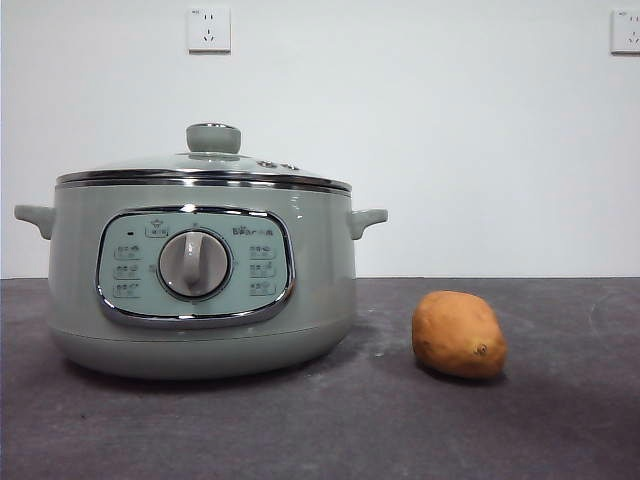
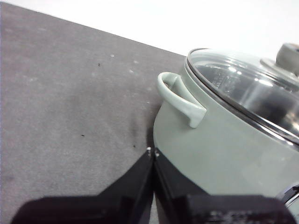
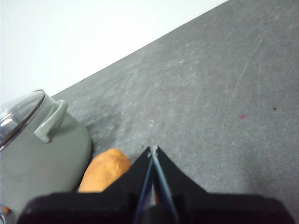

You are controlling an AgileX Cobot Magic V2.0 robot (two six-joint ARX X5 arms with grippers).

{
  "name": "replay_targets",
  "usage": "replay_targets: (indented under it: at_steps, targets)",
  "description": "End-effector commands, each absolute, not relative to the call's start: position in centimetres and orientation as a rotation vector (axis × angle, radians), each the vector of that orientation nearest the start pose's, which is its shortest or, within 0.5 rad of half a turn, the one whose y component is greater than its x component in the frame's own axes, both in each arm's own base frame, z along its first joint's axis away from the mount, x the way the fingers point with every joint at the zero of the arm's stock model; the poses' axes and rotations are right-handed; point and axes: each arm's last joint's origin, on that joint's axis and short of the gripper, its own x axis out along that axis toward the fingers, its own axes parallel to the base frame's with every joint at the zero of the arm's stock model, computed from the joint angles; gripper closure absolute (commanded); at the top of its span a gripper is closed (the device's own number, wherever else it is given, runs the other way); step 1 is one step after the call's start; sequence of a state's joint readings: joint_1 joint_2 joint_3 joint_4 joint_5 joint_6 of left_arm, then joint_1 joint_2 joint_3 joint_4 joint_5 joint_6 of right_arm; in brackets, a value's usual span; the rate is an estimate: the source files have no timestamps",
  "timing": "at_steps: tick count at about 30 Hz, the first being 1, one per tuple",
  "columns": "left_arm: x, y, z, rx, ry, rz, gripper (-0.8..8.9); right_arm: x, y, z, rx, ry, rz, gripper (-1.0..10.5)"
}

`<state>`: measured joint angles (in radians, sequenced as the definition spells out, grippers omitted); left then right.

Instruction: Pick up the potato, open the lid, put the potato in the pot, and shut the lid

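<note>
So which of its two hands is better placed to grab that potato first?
The right hand: its wrist view shows the potato lying just beside it on the table. The left hand sits by the pot instead, whose lid is on.

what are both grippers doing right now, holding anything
Left gripper: shut, holding nothing, beside the pot.
Right gripper: shut, holding nothing, near the potato.

The pot (image 1: 200, 285) is being seen standing on the table (image 1: 560, 420), toward its left. The lid (image 1: 205, 165) is being carried on the pot's rim. The potato (image 1: 459, 334) is being seen lying on the table just right of the pot, apart from it.
</note>
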<state>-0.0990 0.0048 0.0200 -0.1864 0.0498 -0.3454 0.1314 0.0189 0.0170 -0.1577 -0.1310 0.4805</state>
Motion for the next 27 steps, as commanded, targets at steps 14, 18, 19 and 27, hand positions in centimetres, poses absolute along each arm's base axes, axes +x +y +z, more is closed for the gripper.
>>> replay_targets:
  at_steps: [14,18,19,27]
  targets:
    - [8.5,-1.1,21.0,-0.358,0.168,-0.155,8.20,9.8,1.7,19.6,0.454,0.247,0.207,9.6]
    - [8.7,-1.2,23.8,-0.309,0.177,-0.207,8.20,10.5,1.8,22.3,0.389,0.244,0.220,9.6]
    - [8.9,-1.3,24.5,-0.302,0.185,-0.222,8.20,10.7,1.8,23.0,0.380,0.246,0.222,9.6]
    - [11.7,-2.0,29.0,-0.281,0.324,-0.347,8.19,13.4,2.4,28.0,0.313,0.379,0.301,9.6]
